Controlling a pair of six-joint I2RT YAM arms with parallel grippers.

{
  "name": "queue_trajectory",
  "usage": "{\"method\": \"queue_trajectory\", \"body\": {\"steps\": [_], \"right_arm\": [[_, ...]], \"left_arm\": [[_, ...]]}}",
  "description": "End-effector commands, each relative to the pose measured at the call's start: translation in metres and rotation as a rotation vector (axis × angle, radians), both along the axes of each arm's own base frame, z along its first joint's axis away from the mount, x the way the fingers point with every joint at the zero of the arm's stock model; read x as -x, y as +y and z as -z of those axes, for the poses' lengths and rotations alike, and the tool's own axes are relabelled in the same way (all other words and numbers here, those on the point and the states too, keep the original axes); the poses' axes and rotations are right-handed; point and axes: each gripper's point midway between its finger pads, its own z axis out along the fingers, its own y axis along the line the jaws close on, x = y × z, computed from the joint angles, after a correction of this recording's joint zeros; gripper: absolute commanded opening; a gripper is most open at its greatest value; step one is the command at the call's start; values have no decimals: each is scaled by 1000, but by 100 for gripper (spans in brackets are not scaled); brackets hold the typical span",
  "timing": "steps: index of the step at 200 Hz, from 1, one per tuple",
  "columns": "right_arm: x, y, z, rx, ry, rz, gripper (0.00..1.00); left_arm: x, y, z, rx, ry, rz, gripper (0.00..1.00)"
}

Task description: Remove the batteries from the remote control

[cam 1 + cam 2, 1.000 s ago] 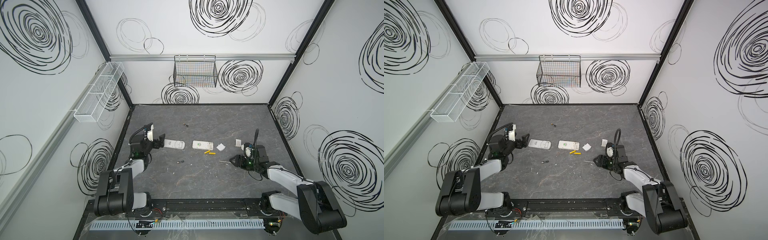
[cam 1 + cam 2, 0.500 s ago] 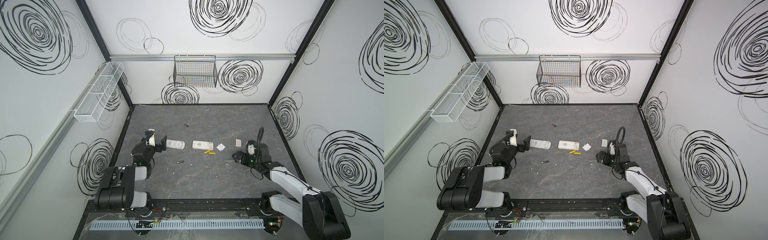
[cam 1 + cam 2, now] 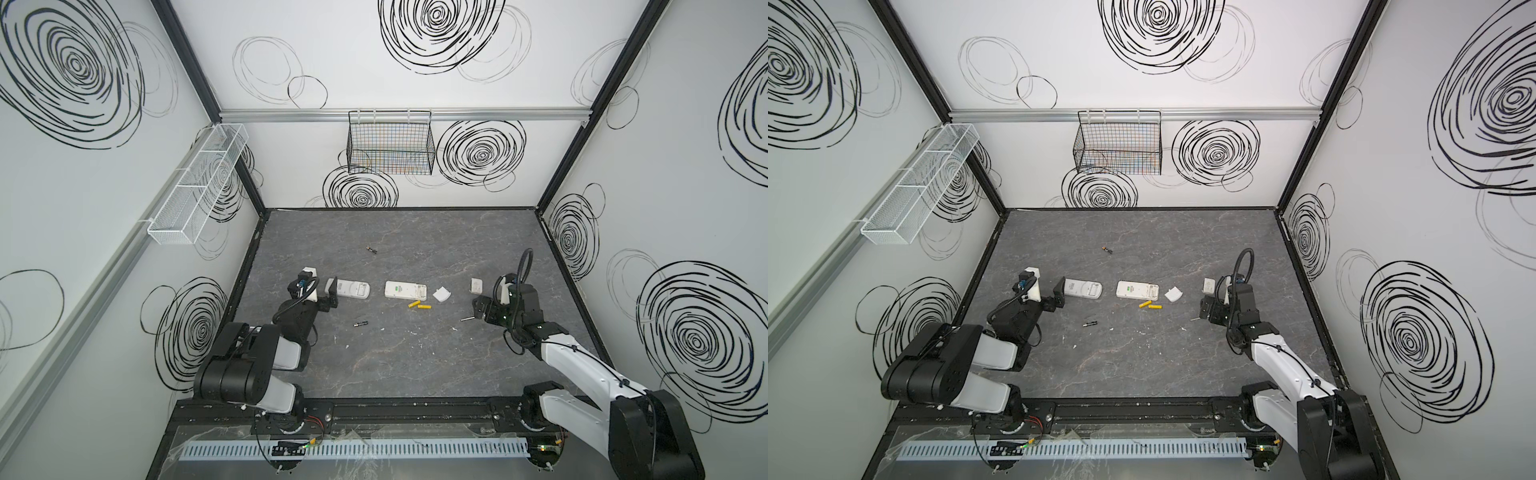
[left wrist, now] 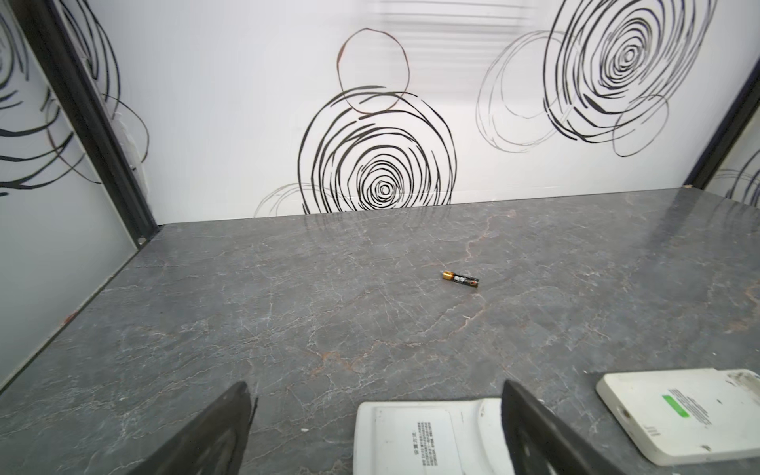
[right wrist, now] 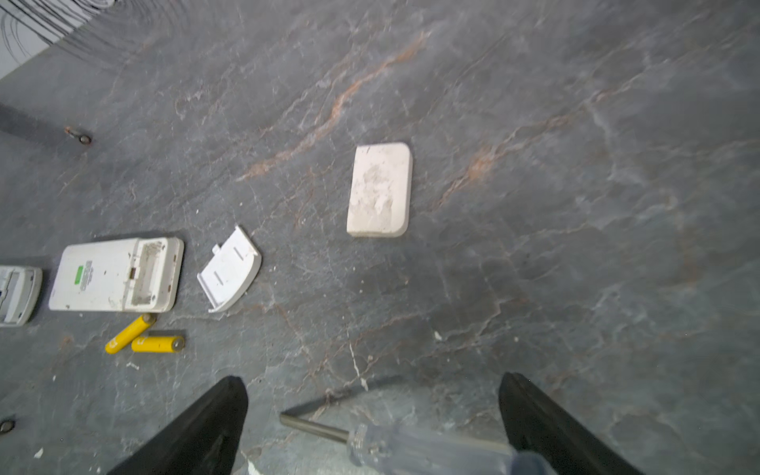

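Two white remotes lie face down mid-table, the left remote [image 3: 352, 289] and the right remote [image 3: 405, 289] [image 5: 115, 273], whose battery bay stands open and empty. Two yellow batteries [image 3: 419, 306] [image 5: 144, 339] rest just in front of the right remote. One black battery [image 3: 372, 250] [image 4: 460, 279] lies farther back, another black battery [image 3: 360, 323] nearer the front. My left gripper [image 3: 330, 296] [image 4: 375, 388] is open above the left remote's end [image 4: 415, 440]. My right gripper [image 3: 480, 309] [image 5: 372, 382] is open, with nothing gripped.
A clear-handled screwdriver [image 5: 370, 440] [image 3: 466, 319] lies between my right fingers, which stand apart from it. Two white covers [image 5: 230, 269] [image 5: 380, 189] lie right of the remotes. A wire basket [image 3: 390, 143] hangs on the back wall, a white mesh tray [image 3: 195, 187] on the left wall.
My right gripper has opened and let go of the screwdriver, then drawn back slightly. The left arm has folded lower, its open gripper staying above the left remote's end.
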Motion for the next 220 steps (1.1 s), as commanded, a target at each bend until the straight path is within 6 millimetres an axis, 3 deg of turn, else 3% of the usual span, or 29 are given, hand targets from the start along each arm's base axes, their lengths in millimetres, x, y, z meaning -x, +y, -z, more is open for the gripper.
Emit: {"method": "queue_trajectory", "body": {"steps": [1,45,78,125,177,220], "right_arm": [[-20,-12,-22,40,-117,70,100],[-42,-11,-43,194,-208,35,100],[-57,-26,-47,302,-263,77,100],[-79,-33,-64,378,-354,50,100],[-67,-83,-85,383,-535,182,100],[-58,-110,-78,403,-571,303,100]], "left_arm": [[-8,14,-26,12,-94,-92,96],[-12,15,-24,9,-78,-96,96],[-12,15,-24,9,-78,-98,96],[-13,15,-23,6,-72,-101,96],[-13,16,-24,6,-72,-102,96],[-13,16,-24,6,-73,-102,96]]}}
